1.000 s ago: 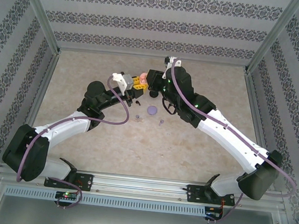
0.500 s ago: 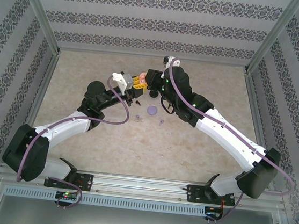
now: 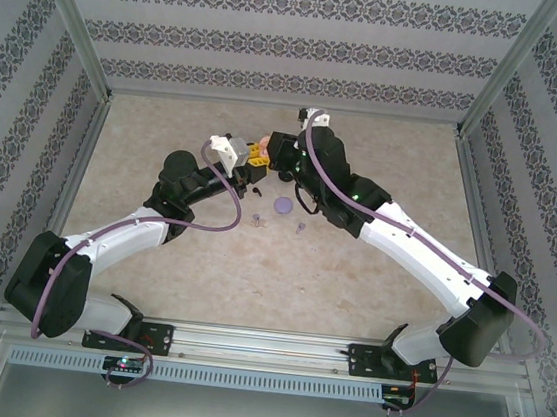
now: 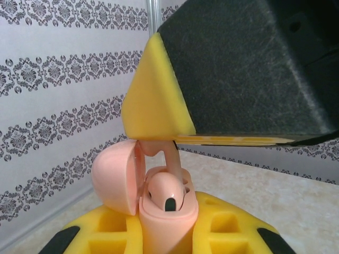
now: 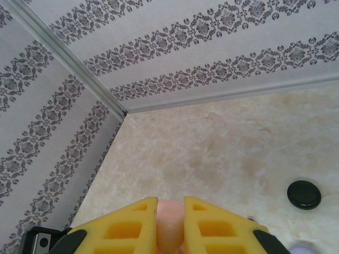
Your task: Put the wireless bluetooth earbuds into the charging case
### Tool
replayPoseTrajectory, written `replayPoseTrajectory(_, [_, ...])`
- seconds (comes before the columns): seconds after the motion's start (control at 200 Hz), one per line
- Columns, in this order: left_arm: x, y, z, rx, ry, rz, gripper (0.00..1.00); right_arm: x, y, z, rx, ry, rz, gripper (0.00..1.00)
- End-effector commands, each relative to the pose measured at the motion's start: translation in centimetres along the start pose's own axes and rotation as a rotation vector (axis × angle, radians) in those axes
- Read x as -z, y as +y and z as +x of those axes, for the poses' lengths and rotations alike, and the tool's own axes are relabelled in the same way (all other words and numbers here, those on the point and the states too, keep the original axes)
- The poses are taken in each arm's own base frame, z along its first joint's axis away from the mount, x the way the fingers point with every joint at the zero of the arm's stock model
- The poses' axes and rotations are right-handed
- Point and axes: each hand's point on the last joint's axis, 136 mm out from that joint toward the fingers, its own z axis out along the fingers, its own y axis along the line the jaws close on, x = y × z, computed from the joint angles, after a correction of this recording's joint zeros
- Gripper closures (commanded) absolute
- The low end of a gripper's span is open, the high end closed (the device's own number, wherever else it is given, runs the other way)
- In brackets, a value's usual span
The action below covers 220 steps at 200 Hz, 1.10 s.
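At the table's (image 3: 349,297) far middle, the left gripper (image 4: 167,238) clamps the open pink charging case (image 4: 153,217). The right gripper (image 5: 170,211) pinches a pinkish earbud (image 4: 170,159), seemingly partway in, beside a seated bud (image 4: 161,188).

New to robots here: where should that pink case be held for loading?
Grip the pink case low, pinched from both sides, as the left gripper does. Its lid hangs open sideways and the sockets face up, so the top must be free.
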Motion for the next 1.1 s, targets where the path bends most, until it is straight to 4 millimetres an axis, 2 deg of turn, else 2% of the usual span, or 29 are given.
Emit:
replayPoseTrajectory(0.0, [-0.2,-1.0,-3.6,-0.053,-0.103,0.043,1.00,-0.8,-0.9,3.8,0.087,0.090,0.058,0.85])
replayPoseTrajectory(0.23, [0.0,-0.9,-3.9,-0.057,-0.110,0.036,1.00,-0.9,-1.0,4.5,0.152,0.089,0.109,0.85])
replayPoseTrajectory(0.39, [-0.1,-1.0,-3.8,-0.055,-0.109,0.038,1.00,-1.3,-0.9,5.1,0.128,0.107,0.105,0.84])
replayPoseTrajectory(0.669, [0.0,-1.0,-3.7,-0.051,-0.109,0.040,1.00,-1.1,0.4,4.4,0.076,0.114,0.058,0.82])
replayPoseTrajectory(0.919, [0.2,-0.9,-4.4,-0.061,-0.137,0.024,1.00,-1.3,0.1,5.7,0.037,0.154,0.055,0.81])
replayPoseTrajectory(1.094, [0.2,-1.0,-4.4,-0.058,-0.134,0.032,1.00,-1.0,0.3,4.7,0.004,0.139,0.042,0.76])
